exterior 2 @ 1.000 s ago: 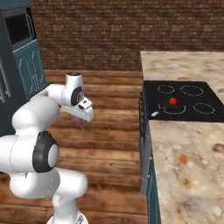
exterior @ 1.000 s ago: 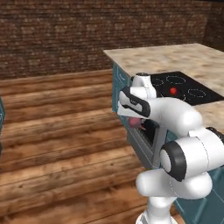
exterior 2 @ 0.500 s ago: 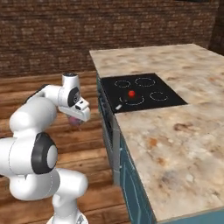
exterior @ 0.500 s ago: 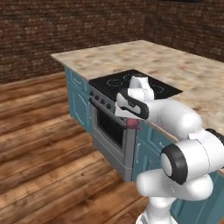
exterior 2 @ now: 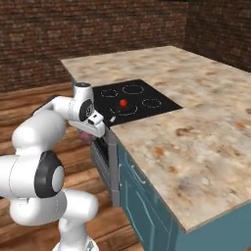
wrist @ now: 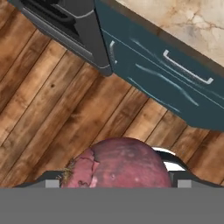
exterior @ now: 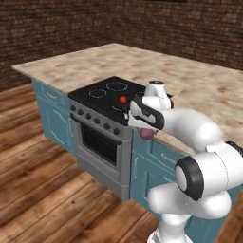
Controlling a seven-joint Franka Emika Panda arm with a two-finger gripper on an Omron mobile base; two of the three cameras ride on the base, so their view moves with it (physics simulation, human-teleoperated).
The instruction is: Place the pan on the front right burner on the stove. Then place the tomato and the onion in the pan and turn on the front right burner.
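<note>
I see flat, even rendered light with no clear source and only faint shadow under the bench (exterior 2: 196, 147) edge. My feeds look soft and blocky, and the stove (exterior: 107, 92) top shows a dull sheen without hard glare.

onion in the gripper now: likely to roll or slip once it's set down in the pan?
The onion looks nearly spherical, so it would probably roll if released. Its skin looks smooth with one flaky patch, so it may be somewhat slippery. The gripper holds it with wide jaws, over the floor beside the stove.
</note>
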